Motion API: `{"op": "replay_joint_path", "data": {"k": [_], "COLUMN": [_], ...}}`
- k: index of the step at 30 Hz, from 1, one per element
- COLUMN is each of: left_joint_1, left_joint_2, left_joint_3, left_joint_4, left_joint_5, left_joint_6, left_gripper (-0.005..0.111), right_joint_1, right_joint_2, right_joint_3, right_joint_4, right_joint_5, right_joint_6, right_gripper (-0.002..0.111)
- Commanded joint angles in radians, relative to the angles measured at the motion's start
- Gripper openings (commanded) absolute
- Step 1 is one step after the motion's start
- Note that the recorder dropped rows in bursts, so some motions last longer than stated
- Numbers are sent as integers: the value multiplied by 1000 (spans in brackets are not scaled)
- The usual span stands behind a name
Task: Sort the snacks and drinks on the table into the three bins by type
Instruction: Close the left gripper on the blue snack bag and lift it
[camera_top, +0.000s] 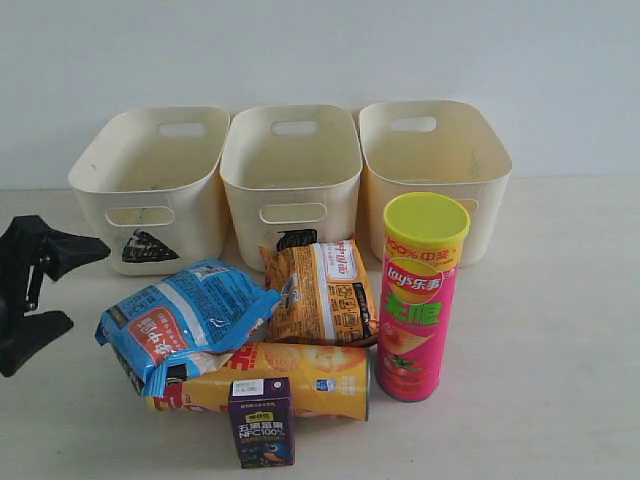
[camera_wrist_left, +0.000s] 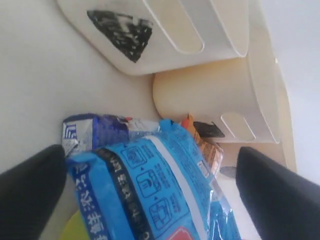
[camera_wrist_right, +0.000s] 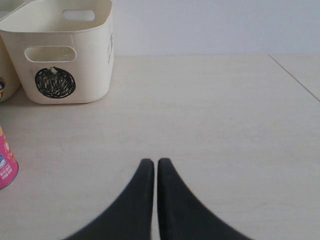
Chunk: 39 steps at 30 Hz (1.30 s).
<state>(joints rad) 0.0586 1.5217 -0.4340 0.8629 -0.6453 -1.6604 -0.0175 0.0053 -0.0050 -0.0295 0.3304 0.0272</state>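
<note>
We mark the left gripper (camera_top: 85, 285) at the left edge of the table (camera_top: 560, 380), jaws wide, holding nothing. In the left wrist view the blue bag (camera_wrist_left: 150, 185) sits between the two fingers (camera_wrist_left: 30, 195), but contact isn't clear. The right gripper (camera_wrist_right: 155, 167) is pressed shut and empty, over bare table right of the pile.

The blue bag (camera_top: 185, 320) leans on the yellow tube (camera_top: 290, 380), which lies flat. The orange bag (camera_top: 320, 290) is just behind, and the pink tube (camera_top: 420, 300) stands upright on the right. The juice box (camera_top: 260, 422) is nearest, touching the yellow tube.

Far side, left to right: triangle bin (camera_top: 150, 170), middle bin (camera_top: 290, 160), circle bin (camera_top: 435, 150). All look empty.

We judge the sort hasn't started and the first pick is lined up on the blue bag. Next: move the left jaws around the bag, close on the crinkly body without snagging the tube, lift clear, then carry it to a far bin.
</note>
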Motion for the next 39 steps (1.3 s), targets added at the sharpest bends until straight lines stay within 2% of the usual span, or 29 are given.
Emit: {"op": "replay_joint_path", "data": {"k": [1,4,10,14,21,29,32,39], "left_joint_1": [2,2,0,0,0,-2,-2,-2], "left_joint_2": [4,4,42,134,248,311,327,369], "left_joint_3": [5,5,5,-12,-34,-74,-88,-90], "left_joint_4": [141,187,219,143,83,87,87,91], "left_joint_5": [-21,-31,-35,-192,-230,-265,-275,-286], "left_joint_6": [-155,-210,-210,-151,-87,-74,-73,-71], "left_gripper": [88,88,88,88,88,87,80,48], "right_joint_1": [1,1,1,1,1,1,1,1], "right_joint_2": [-5,-5,-5,-5,-5,-5,-5,-5], "right_joint_3": [5,5,5,5,5,5,5,5], "right_joint_4": [-7,-7,-7,-7,-7,-7,-7,-7], "right_joint_5": [-8,-8,-8,-8,-8,-8,-8,-8], "right_joint_6": [-3,-3,-3,-3,-3,-3,-3,-3], "right_gripper": [0,0,0,0,0,0,0,0]}}
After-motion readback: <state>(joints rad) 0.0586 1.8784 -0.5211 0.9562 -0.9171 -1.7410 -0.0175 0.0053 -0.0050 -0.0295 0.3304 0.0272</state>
